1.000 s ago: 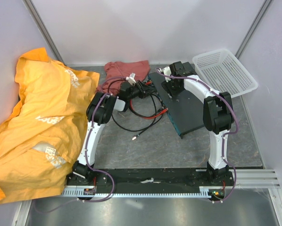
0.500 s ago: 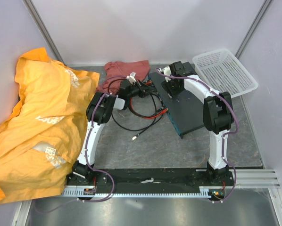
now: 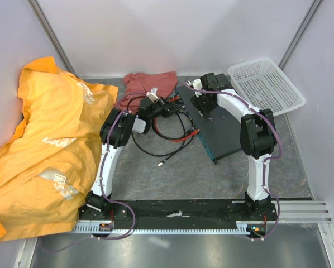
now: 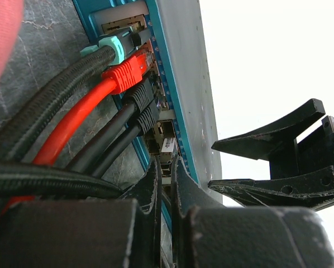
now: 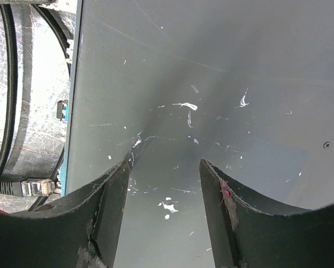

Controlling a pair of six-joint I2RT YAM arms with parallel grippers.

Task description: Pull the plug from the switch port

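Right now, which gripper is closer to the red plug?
Left. The left gripper sits at the switch ports near the red plug; right gripper is over the switch's top.

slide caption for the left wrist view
Left fingers pinched shut at the port edge of the switch, beside the red plug and black plugs.

**A:** Quick tally from above. Arms?

**B:** Two: the left arm (image 3: 107, 162) and the right arm (image 3: 259, 148).

**A:** Boxes and bins?

**B:** One switch (image 3: 224, 133) and one white mesh basket (image 3: 266, 85).

**A:** Cloths?

**B:** Two again: one big orange cloth (image 3: 44, 139) and one dark red cloth (image 3: 147, 84).

**A:** Now up close at the teal edge. How many leads are plugged in?

**B:** I count four in a row: one teal-collared cable (image 4: 72, 67), one red cable (image 4: 94, 97) and two black cables (image 4: 108, 133) (image 4: 122, 145).

**A:** Any loose ends?

**B:** From above, two loose plugs (image 3: 162, 163), lying free.
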